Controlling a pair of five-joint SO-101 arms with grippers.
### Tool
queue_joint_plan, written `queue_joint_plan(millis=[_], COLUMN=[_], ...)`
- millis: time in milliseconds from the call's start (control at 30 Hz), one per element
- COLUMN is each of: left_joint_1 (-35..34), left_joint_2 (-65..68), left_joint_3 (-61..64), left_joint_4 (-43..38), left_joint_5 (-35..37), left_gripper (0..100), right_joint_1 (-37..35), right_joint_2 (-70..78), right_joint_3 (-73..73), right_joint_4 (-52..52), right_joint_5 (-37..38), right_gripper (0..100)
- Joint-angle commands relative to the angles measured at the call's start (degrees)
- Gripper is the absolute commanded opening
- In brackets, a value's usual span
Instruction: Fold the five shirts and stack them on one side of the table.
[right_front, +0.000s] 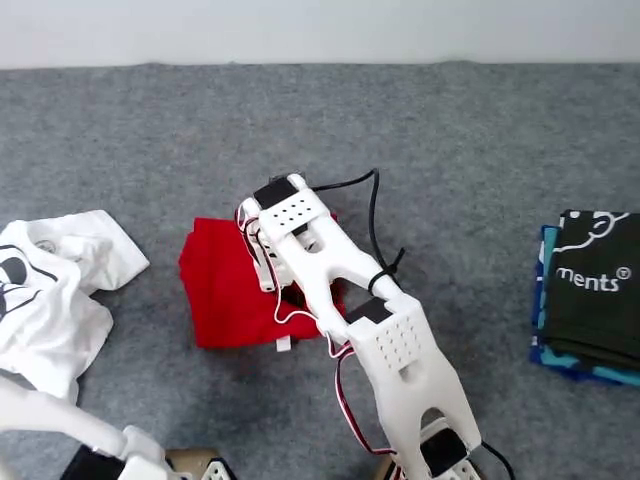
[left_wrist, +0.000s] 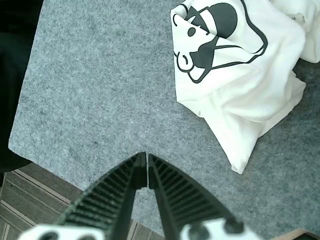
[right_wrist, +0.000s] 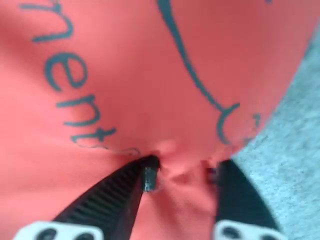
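Red shirt (right_front: 222, 295), high view: dead centre on the grey table (right_front: 450, 150), already in a rough square, with the right arm (right_front: 340, 285) stretched over its 3 o'clock side!
White shirt (right_front: 50, 300), high view: crumpled out at 9 o'clock, not yet folded.
Stack (right_front: 595, 290), high view: folded shirts piled at 3 o'clock, a dark one on top, well apart from the red shirt.
Left arm (right_front: 60, 425), high view: low at 7 o'clock, just beside the white shirt.
Left gripper (left_wrist: 147, 167), left wrist view: fingers pressed together with nothing between them, hanging over bare mat near the white shirt (left_wrist: 235, 75).
Right gripper (right_wrist: 182, 175), right wrist view: right down on the red shirt (right_wrist: 125, 75), fingers nipping a pucker of its cloth.
Step in hand, my call: dragging and turning the folded red shirt whole towards the stack side. To do it well, pinch all the layers together. Slide it gently so the edges stay square, and don't drag the top layer alone. Then it's off to the 3 o'clock stack!
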Motion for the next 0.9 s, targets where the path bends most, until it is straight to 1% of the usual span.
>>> queue_joint_plan(millis=[0, 67, 133, 233, 400, 467, 533, 567, 700, 767, 867], left_joint_1=[-0.3, -0.2, -0.1, 0.0, 0.0, 0.0, 0.0, 0.0, 0.1, 0.1, 0.1], left_joint_2=[-2.0, -2.0, -2.0, -2.0, -2.0, -2.0, -2.0, -2.0, -2.0, -2.0, -2.0], left_joint_3=[-0.1, -0.1, -0.1, -0.1, -0.1, 0.0, 0.0, 0.0, 0.1, 0.7, 2.0], left_joint_4=[1.1, 1.1, 1.1, 1.1, 1.1, 1.1, 1.1, 1.1, 1.0, 1.0, 1.0], left_joint_5=[0.4, 0.4, 0.4, 0.4, 0.4, 0.4, 0.4, 0.4, 0.4, 0.4, 0.4], left_gripper=[2, 2, 2, 2, 2, 2, 2, 2, 2, 2, 2], right_joint_1=[0.9, 0.9, 1.1, 2.8, 8.9, 12.4, 16.2, 18.2, 27.9, 31.8, 34.9], right_joint_2=[2.4, 2.3, 2.3, 1.0, -5.6, -8.7, -11.1, -12.1, -13.1, -13.0, -13.1], right_joint_3=[-1.0, -2.4, -4.0, -4.3, -4.3, -4.2, -4.2, -4.2, -4.3, -4.4, -4.7], right_joint_4=[1.0, 3.4, 6.2, 6.6, 6.5, 6.5, 6.5, 6.5, 6.5, 6.3, 3.9], right_joint_5=[0.4, 1.5, 2.9, 7.0, 15.7, 21.1, 29.0, 34.3, 59.4, 70.7, 83.2], right_gripper=[3.2, 1.0, 1.2, 0.9, 0.9, 0.9, 0.9, 0.9, 0.9, 0.9, 0.9])
